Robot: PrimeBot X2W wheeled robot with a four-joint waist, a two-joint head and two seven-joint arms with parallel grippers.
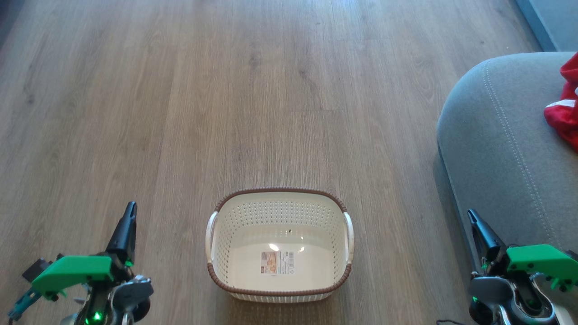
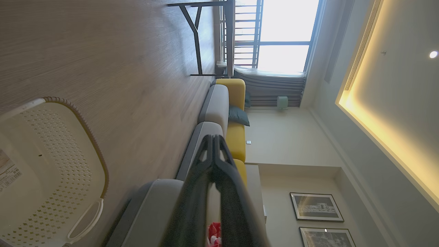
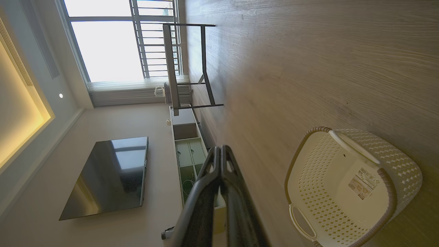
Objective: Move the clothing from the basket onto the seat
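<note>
While the basket [image 1: 280, 193] is found empty, clothing [image 1: 564, 108] is seen on the seat [image 1: 501, 149] | judged soft, light, best pinched at a fold | left gripper [image 1: 130, 208], right gripper [image 1: 472, 214] closed on nothing

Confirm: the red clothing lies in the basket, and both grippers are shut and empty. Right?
No. The head view shows the basket holding just its sticker label; the red clothing lies on the grey seat. The left gripper and right gripper are shut and empty, as stated.
</note>
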